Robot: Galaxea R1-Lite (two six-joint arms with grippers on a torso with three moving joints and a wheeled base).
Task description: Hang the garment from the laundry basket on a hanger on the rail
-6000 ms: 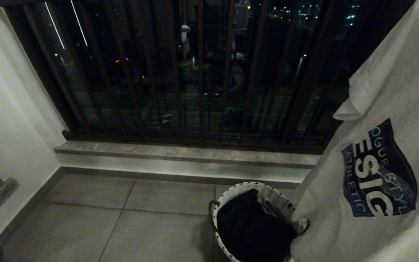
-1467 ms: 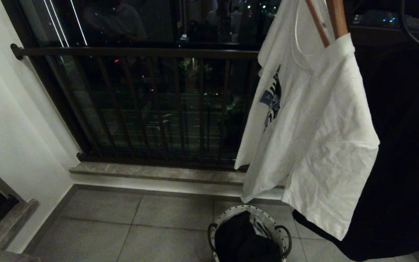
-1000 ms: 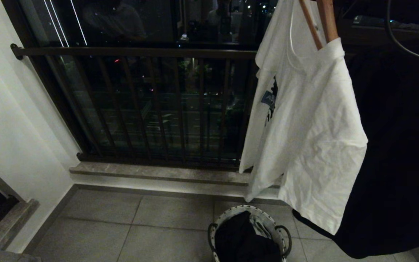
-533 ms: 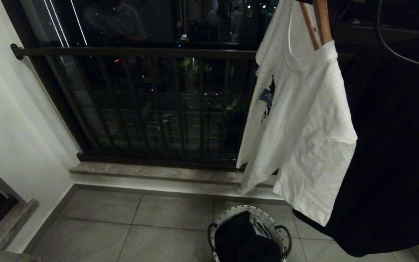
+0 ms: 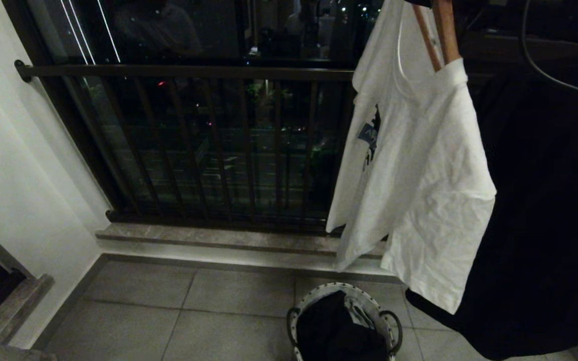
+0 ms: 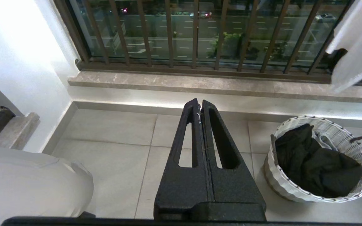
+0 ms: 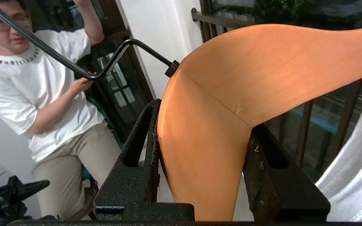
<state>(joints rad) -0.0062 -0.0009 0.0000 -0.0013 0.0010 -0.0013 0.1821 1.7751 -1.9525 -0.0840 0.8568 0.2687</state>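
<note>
hanger [image 7: 218,103]: wooden, clamped in right gripper [image 7: 201,138], white shirt [image 5: 419,175] on it; hook [image 7: 105,67] juts beyond the fingers
left gripper [image 6: 201,108]: closed, empty, parked above floor left of basket [image 6: 281,185]

Left gripper [image 6: 200,105] – matte black, grainy texture, tapering fingers [image 6: 189,138] with long slots. Right gripper [image 7: 201,147] – same black fingers, scuffed pale flecks. White rounded creased thing at left.

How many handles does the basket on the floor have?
2. The laundry basket has one black loop handle on its left side and one on its right.
</note>
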